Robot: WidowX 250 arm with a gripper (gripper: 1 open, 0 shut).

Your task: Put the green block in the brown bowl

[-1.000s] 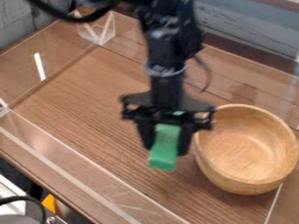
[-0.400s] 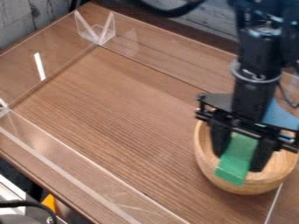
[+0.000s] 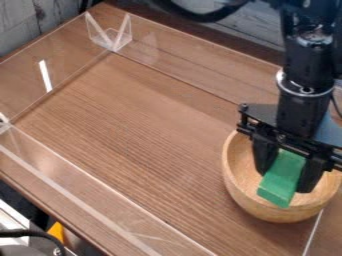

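1. A black robot arm [image 3: 310, 60] reaches straight down at the right side of a wood-grain tabletop [image 3: 134, 130], its tool [image 3: 290, 165] pointing downward over the brown bowl [image 3: 241, 185].
2. The tool's two dark fingers [image 3: 265, 158] are clamped on the green block [image 3: 282, 178], one on each side of its upper part.
3. The green block hangs nearly upright, slightly tilted, with its lower end inside the bowl's rim line; whether it touches the bowl's inner surface cannot be told.
4. The brown bowl sits near the tabletop's right front corner, its light wooden wall and thick rim showing to the left of the tool.
5. Clear plastic walls [image 3: 114, 32] border the tabletop on its far and left sides, the left one well apart from the bowl.
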